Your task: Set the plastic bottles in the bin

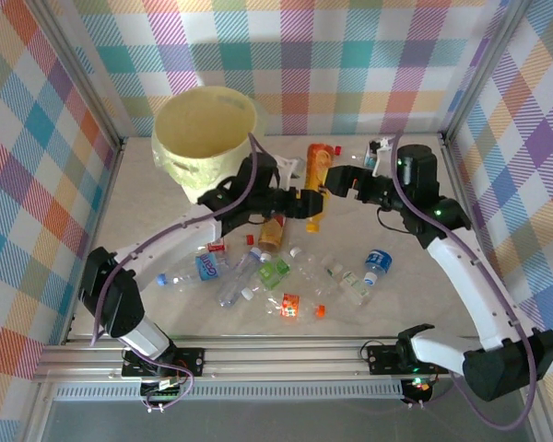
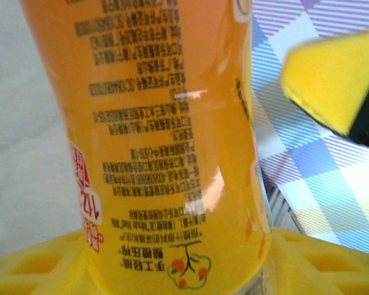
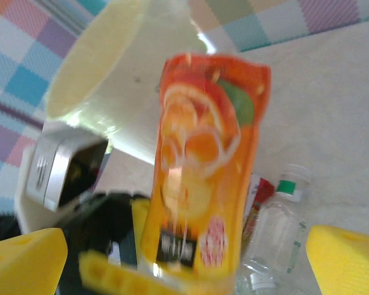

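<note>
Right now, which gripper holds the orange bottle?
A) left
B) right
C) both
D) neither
A: the left gripper is clamped on the orange bottle, while the right gripper stands wide open, clear of it.

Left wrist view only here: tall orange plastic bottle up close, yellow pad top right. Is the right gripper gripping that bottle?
Observer: No. Right wrist view: the right gripper has its fingers wide apart, clear of the tall orange plastic bottle.
Operator: Is it over the bin?
Observer: No. From above, the large round pale-yellow plastic bin stands to the left of it.
Operator: Table done?
Observer: No, several small plastic bottles lie loose on the table.
</note>
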Action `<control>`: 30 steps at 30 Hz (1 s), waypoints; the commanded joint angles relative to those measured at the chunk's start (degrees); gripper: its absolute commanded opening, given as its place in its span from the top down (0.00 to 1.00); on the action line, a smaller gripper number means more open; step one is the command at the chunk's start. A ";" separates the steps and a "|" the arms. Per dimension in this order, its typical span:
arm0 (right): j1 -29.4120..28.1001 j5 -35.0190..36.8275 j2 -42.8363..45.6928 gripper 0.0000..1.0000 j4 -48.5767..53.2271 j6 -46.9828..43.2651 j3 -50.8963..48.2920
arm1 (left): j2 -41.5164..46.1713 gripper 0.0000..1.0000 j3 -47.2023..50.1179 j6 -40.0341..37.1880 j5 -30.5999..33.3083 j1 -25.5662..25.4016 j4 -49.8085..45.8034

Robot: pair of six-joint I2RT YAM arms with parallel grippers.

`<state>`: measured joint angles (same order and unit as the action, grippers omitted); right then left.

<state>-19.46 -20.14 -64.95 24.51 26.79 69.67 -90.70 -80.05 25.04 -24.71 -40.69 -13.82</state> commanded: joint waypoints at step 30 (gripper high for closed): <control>-2.76 -12.95 6.42 0.00 -2.01 -2.79 -7.39 | -12.22 0.35 -42.23 -25.15 16.80 29.76 -30.31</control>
<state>-21.80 -32.21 -59.75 23.53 23.55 63.24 -100.73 -119.28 3.68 -10.76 -11.94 -42.11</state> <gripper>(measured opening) 0.996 0.649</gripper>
